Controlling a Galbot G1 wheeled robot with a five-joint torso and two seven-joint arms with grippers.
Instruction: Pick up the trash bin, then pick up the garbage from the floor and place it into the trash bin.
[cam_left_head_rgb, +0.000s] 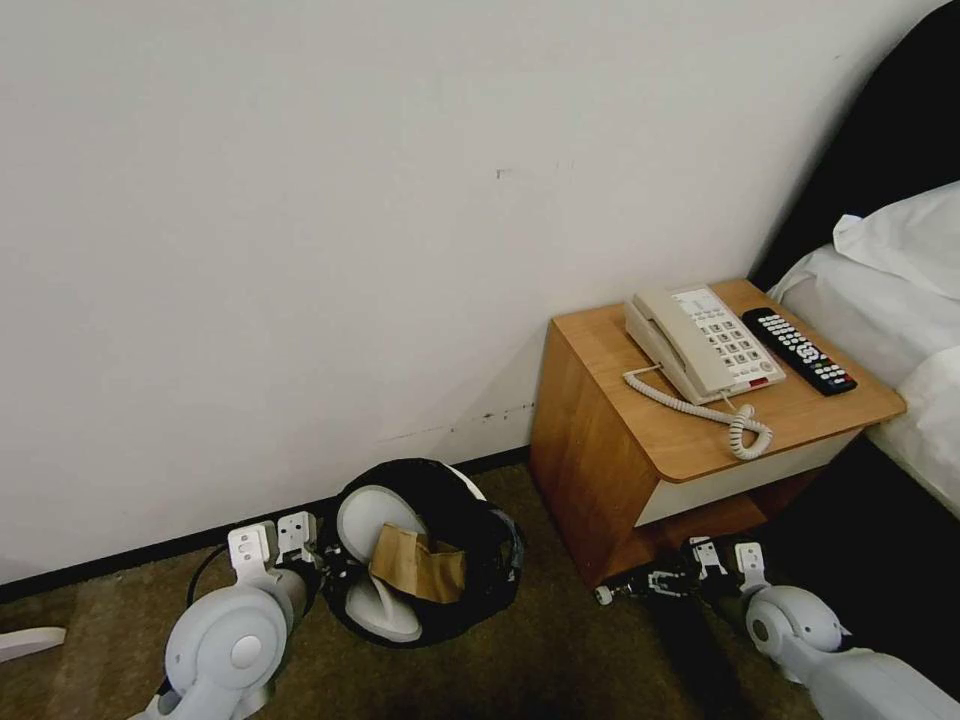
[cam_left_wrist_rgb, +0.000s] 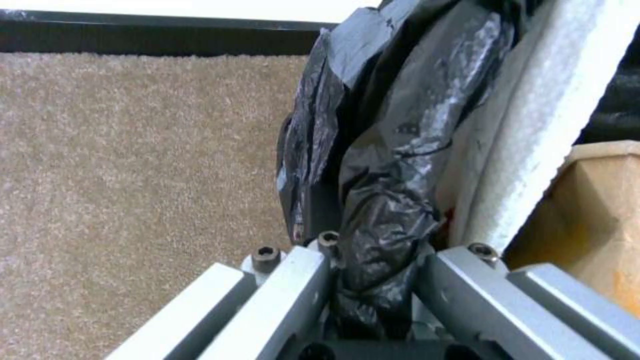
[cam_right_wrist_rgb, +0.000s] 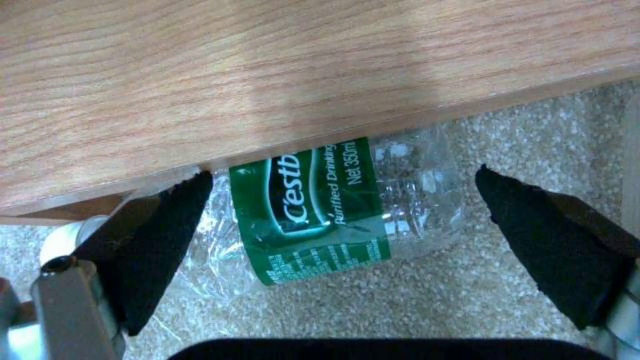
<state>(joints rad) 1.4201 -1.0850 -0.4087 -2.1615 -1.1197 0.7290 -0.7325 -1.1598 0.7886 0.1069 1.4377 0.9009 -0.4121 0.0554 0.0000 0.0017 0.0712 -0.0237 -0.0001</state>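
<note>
The trash bin (cam_left_head_rgb: 470, 500), round and lined with a black bag, stands tilted on the carpet by the wall. It holds white slippers (cam_left_head_rgb: 372, 515) and a brown cardboard piece (cam_left_head_rgb: 418, 568). My left gripper (cam_left_head_rgb: 330, 572) is shut on its left rim; the left wrist view has the fingers (cam_left_wrist_rgb: 303, 280) pinching the black bag (cam_left_wrist_rgb: 393, 165) beside a slipper (cam_left_wrist_rgb: 533, 125). A clear plastic bottle (cam_right_wrist_rgb: 320, 210) with a green label lies on the carpet against the nightstand's base. My right gripper (cam_right_wrist_rgb: 347, 235) is open, one pad (cam_right_wrist_rgb: 167, 240) on each side of the bottle, not touching it.
The wooden nightstand (cam_left_head_rgb: 610, 440) stands right of the bin, carrying a phone (cam_left_head_rgb: 700, 345) and a remote (cam_left_head_rgb: 800, 350). A bed (cam_left_head_rgb: 900, 300) lies at the far right. A flat white object (cam_left_head_rgb: 30, 640) rests on the carpet at the left edge. Open carpet lies in front.
</note>
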